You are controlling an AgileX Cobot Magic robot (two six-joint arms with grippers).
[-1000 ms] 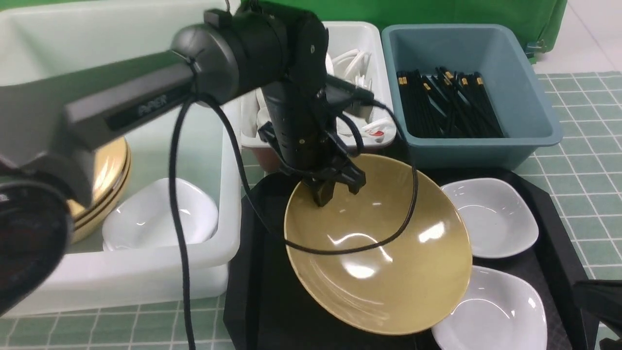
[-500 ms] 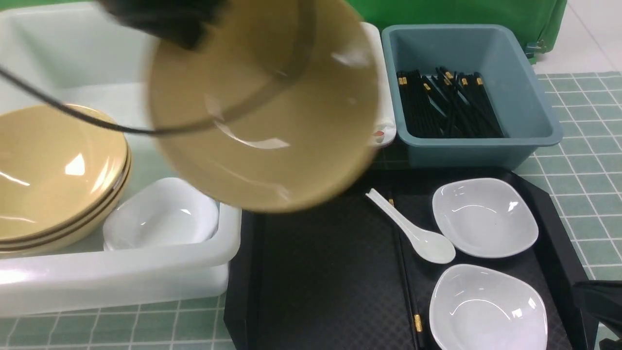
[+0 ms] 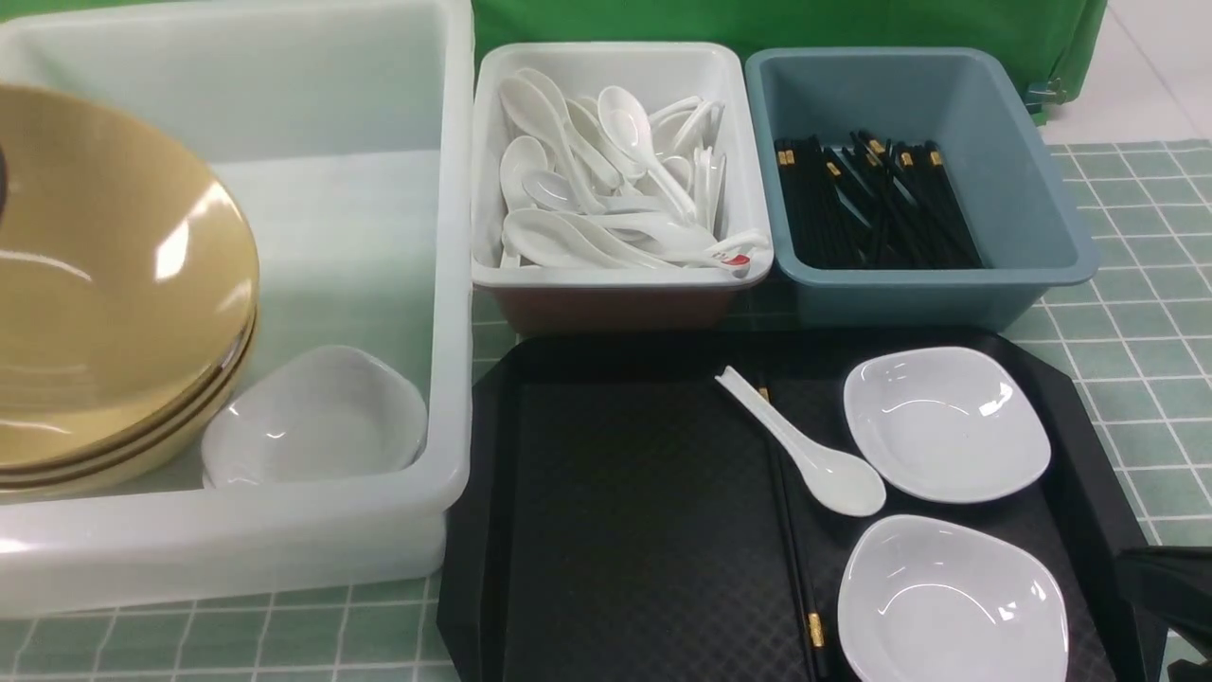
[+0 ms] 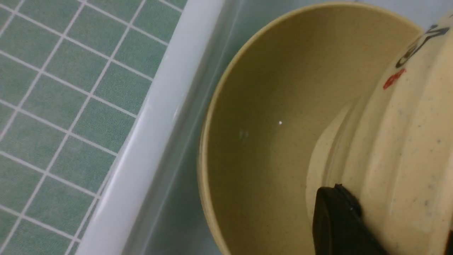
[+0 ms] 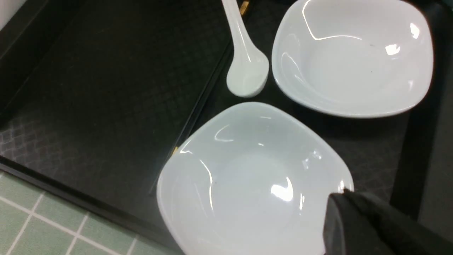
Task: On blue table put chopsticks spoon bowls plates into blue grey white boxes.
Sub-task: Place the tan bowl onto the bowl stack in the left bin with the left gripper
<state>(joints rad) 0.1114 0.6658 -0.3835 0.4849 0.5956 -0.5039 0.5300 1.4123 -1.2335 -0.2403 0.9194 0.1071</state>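
My left gripper (image 4: 339, 191) is shut on the rim of a tan bowl (image 4: 400, 141). It holds the bowl tilted over the stack of tan bowls (image 3: 95, 398) in the big white box (image 3: 445, 284). The held bowl (image 3: 104, 256) shows at the left edge of the front view. On the black tray (image 3: 625, 530) lie a white spoon (image 3: 805, 455), black chopsticks (image 3: 791, 540) and two white plates (image 3: 947, 421) (image 3: 952, 601). My right gripper (image 5: 345, 194) looks shut and empty, well above the tray's right edge.
A small white plate (image 3: 312, 417) sits in the big box beside the stack. The middle white box (image 3: 615, 275) holds several spoons. The blue-grey box (image 3: 1042, 218) holds several chopsticks. Green checked cloth (image 3: 1136, 360) covers the table.
My left arm lifted the tan bowl off the tray and carried it left over the stack in the big box. The spoon and chopsticks beneath came into view. The right arm stayed still.
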